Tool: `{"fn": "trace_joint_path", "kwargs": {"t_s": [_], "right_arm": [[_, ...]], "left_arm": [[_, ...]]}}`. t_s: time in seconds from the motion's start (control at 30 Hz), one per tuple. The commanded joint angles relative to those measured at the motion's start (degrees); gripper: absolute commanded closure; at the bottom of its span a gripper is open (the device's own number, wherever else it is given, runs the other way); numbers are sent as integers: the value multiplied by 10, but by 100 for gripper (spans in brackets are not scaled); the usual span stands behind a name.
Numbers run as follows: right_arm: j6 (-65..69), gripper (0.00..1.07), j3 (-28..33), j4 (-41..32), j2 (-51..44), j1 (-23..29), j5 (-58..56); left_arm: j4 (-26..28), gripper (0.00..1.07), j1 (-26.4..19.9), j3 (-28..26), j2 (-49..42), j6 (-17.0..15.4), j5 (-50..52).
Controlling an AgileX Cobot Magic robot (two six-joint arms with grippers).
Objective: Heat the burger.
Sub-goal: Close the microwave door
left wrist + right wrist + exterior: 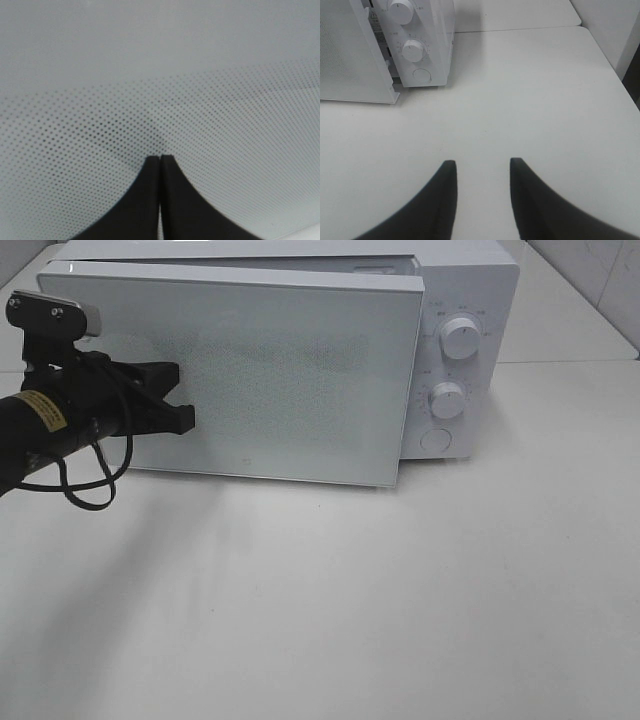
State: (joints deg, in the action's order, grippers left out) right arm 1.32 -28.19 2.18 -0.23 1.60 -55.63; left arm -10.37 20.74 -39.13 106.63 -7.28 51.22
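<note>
Against the ajar white dotted-glass microwave door (300, 370), the black left gripper (186, 418) is pressed together, while the right gripper (480, 167) is held spread and empty. The burger is nowhere seen; it is judged soft, to be pinched lightly at its sides.

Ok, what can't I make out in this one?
- Burger: in no view; the microwave door screens the cavity.
- Markings around the upper dial: exterior high, too small to read.
- Right gripper: outside exterior high, shown only by its wrist view.
- Left gripper: left wrist view too close to tell whether it touches the door.
</note>
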Motion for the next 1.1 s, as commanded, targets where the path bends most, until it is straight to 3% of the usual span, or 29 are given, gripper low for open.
{"fn": "trace_joint_path", "kwargs": {"t_s": [0.03,0.27,0.67,0.73,1.03,1.1], "right_arm": [[-3,70,0,1,-17,-3,5],[-3,70,0,1,-17,-3,5],[-3,70,0,1,-17,-3,5],[-3,70,0,1,-17,-3,5],[-3,70,0,1,-17,-3,5],[-3,70,0,1,-17,-3,5]], "left_arm": [[25,107,15,-16,7,8,-9],[70,107,56,-48,34,34,-10],[88,107,93,-117,67,44,-28],[116,107,110,-146,75,68,-47],[194,107,133,-187,91,92,-54],[223,107,146,-208,95,120,-59]]}}
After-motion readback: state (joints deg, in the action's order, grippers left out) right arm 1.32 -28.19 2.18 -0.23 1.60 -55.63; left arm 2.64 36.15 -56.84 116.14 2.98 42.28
